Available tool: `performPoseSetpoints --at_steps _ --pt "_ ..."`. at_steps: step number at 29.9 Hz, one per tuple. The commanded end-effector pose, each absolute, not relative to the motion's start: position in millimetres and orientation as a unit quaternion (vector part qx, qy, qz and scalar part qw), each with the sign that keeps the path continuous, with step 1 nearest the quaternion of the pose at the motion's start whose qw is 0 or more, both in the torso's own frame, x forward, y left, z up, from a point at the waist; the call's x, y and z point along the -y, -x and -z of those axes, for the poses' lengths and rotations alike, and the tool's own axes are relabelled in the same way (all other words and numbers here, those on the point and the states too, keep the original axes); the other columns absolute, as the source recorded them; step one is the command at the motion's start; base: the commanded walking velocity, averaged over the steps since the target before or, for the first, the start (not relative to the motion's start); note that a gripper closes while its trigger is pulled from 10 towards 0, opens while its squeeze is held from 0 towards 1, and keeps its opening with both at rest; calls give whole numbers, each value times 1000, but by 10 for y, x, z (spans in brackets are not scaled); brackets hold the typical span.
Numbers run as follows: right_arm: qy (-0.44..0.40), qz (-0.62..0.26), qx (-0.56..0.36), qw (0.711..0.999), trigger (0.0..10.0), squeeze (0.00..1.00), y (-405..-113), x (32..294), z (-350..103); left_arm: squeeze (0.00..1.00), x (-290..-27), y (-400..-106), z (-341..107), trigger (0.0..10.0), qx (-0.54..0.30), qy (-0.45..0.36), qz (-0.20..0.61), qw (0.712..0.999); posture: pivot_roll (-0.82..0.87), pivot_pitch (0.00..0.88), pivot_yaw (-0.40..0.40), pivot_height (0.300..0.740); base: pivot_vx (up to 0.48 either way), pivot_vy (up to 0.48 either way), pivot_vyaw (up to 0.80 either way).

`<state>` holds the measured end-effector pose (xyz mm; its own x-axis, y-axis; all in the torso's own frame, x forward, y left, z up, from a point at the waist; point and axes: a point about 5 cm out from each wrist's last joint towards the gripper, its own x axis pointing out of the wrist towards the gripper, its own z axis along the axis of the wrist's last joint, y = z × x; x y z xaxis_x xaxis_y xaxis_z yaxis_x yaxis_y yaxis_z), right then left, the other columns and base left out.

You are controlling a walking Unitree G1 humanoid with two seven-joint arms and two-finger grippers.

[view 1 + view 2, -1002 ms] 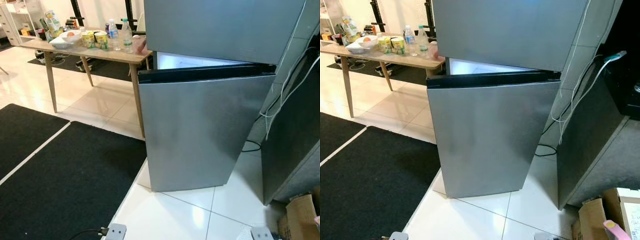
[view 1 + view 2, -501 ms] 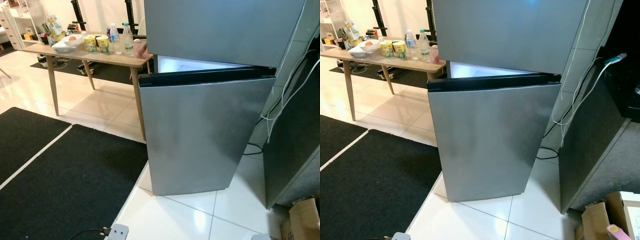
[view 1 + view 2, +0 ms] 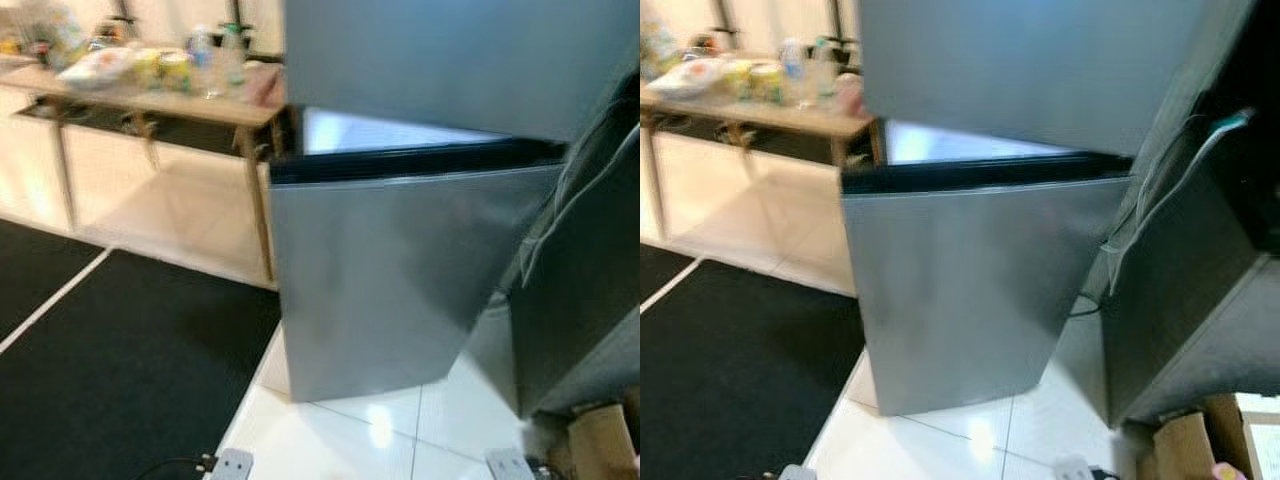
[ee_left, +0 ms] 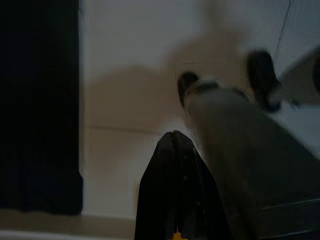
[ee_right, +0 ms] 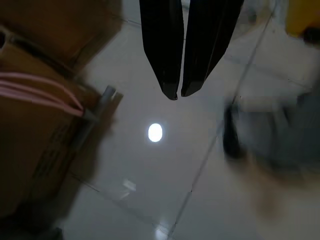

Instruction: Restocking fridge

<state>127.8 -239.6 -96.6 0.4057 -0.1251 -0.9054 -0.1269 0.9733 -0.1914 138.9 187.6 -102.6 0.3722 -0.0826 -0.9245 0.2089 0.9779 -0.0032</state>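
Steel fridge point(image 3: 400, 270) door ajar; table's point(image 3: 150, 98) labels seemingly unreadable.

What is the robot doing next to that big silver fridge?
Nothing is being handled right now. The robot faces the silver fridge, whose lower door stands ajar with light showing above it. Bottles and food sit on the wooden table to its left. Both arms hang idle: the left tool and right tool are shut, holding nothing, pointing at the floor.
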Motion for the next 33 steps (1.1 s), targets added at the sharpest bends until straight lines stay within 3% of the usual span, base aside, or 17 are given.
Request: performPoseSetpoints --at_steps 1,24,33 --pt "119 3 -547 829 10000 0 -1278 2431 958 0 -1866 -1324 1050 10000 -563 -62 93 819 -72 0 5 740 277 0 0" --pt "111 -6 -528 842 10000 0 -1355 2418 929 0 -1851 -1337 1047 10000 -562 -58 95 820 -76 0 1 740 278 0 0" --pt "89 5 -498 863 10000 0 -1501 2413 870 0 -1859 -1346 1043 10000 -559 -62 95 821 -75 0 2 740 122 0 0"
